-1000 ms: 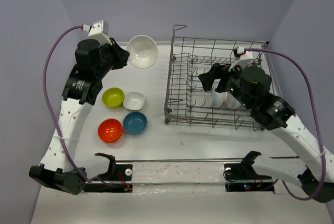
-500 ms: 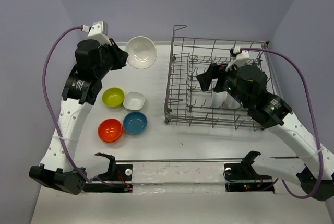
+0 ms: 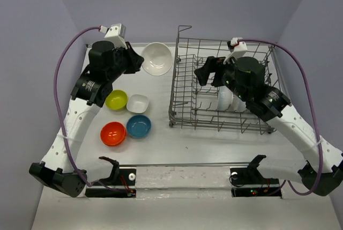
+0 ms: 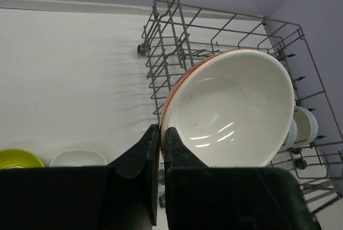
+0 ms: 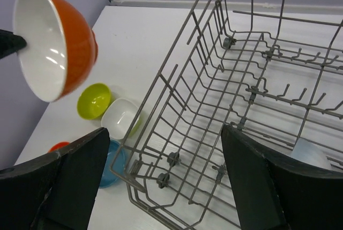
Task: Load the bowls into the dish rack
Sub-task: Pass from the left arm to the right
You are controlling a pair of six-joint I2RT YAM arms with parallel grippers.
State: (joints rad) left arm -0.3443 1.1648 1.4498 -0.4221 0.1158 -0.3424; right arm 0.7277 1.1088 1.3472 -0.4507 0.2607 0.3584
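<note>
Seven bowls can be counted. One round bowl (image 3: 157,58) is pinched by its rim in the left tool (image 3: 138,61), whose jaws are closed on it. It is held off the surface (image 3: 161,139), tilted, just beside the far left corner of the rack (image 3: 182,88) and outside it.

Four bowls sit on the surface left of the rack, close together:
- a yellow-green bowl (image 3: 116,99)
- a squarish white bowl (image 3: 138,103), just beside the yellow-green one
- a blue bowl (image 3: 139,126)
- an orange-red bowl (image 3: 113,133), just beside the blue one

Two pale bowls (image 3: 225,98) stand on edge among the tines on the rack's right side, partly behind the right arm. There is one rack and there are two arms.

The right tool (image 3: 206,72) hangs over the rack's left half with its jaws wide apart, holding nothing.

The top view shows only the round bowl's white inside. The right wrist view shows its orange outside (image 5: 75,31) and all four loose bowls below it.

The left wrist view shows the fingers (image 4: 151,149) nipping the rim at close range, an orange edge along the bowl's left side (image 4: 236,106), and the overlapping rims of the two racked bowls (image 4: 304,125). Of the loose bowls it catches only the yellow-green and the squarish white, at its lower edge.

The right wrist view shows just one racked bowl, at its lower right.
</note>
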